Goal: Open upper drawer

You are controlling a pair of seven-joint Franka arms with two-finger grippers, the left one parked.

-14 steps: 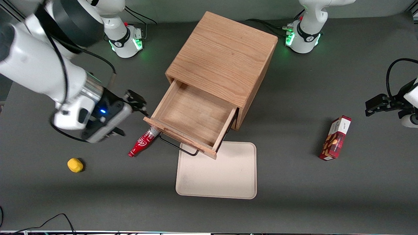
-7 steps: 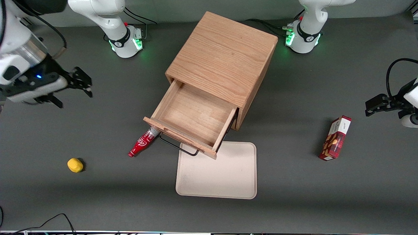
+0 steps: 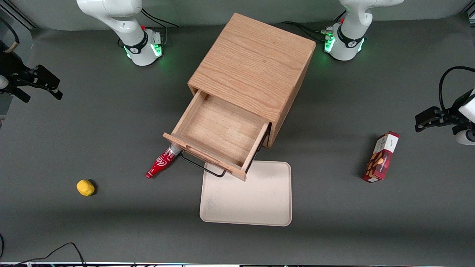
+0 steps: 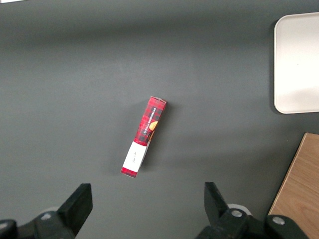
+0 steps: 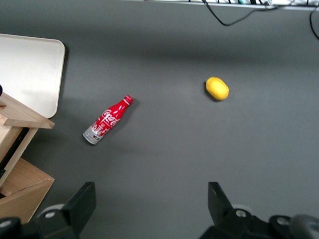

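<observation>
Upper drawer (image 3: 222,133) stands pulled well out of the cabinet (image 3: 254,70), its bare interior exposed and its black wire handle (image 3: 202,167) overhanging the tray (image 3: 246,196); the task appears complete. Gripper (image 3: 37,83) hangs at the working arm's end of the table, fingers spread wide and holding nothing, well apart from the drawer, presumably parked clear. Red bottle (image 3: 162,162) lies just beside the drawer front.

Hidden and cut-off parts around the cabinet (image 3: 256,70)

The pulled-out upper drawer (image 3: 220,129) covers the cabinet's front beneath it and one corner of the tray (image 3: 259,200). The red bottle (image 3: 162,162) has its base tucked under the drawer's front. The gripper (image 3: 39,84), well apart from the cabinet, is cut by the front view's edge.
</observation>
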